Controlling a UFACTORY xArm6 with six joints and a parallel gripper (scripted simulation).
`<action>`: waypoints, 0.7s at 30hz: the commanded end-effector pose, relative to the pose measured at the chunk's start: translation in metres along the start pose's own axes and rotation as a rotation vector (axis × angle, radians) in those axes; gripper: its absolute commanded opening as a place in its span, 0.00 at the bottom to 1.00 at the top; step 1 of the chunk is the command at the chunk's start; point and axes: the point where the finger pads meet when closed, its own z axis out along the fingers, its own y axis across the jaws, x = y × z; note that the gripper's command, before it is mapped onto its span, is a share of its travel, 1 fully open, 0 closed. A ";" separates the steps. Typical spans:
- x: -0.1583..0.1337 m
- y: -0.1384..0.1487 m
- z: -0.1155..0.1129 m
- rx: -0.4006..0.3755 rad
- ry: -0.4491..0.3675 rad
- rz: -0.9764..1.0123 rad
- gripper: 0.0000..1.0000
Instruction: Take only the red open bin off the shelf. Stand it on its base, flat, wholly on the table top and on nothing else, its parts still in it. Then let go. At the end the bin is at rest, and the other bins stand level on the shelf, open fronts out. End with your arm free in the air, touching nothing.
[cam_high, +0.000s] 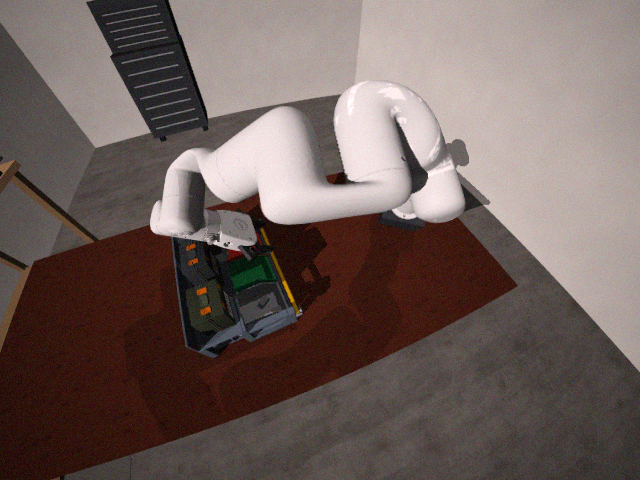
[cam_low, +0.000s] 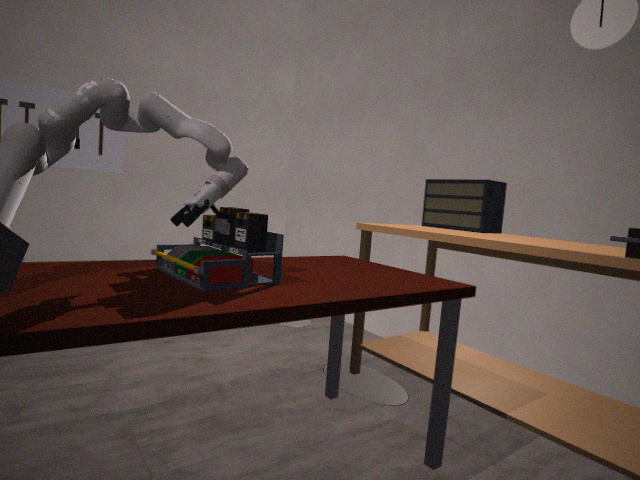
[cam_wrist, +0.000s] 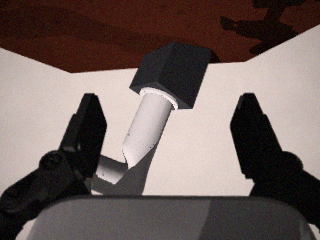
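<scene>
A small grey shelf (cam_high: 232, 289) stands on the dark red table top and also shows in the exterior view (cam_low: 222, 258). Its lower row holds a red bin (cam_low: 227, 272), a green bin (cam_high: 251, 272) and a grey bin (cam_high: 261, 307). From above, only a sliver of the red bin (cam_high: 235, 255) shows under my wrist. My gripper (cam_high: 258, 250) (cam_low: 183, 214) is open and empty, hovering just above the red bin's end of the shelf. The wrist view shows both fingers spread wide (cam_wrist: 170, 135) with nothing between them, looking back at the arm's base.
The shelf's upper row holds dark bins with orange tags (cam_high: 199, 289). A yellow bar (cam_high: 281, 279) runs along the shelf front. The arm's base (cam_high: 403, 219) stands at the table's far edge. A wooden bench (cam_low: 496, 242) with a drawer unit (cam_low: 462, 205) stands beside the table.
</scene>
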 end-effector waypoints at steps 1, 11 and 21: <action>0.000 -0.001 -0.002 -0.003 0.002 -0.004 1.00; 0.014 -0.039 0.008 -0.003 0.002 -0.004 1.00; 0.012 -0.025 0.015 0.038 0.039 0.085 1.00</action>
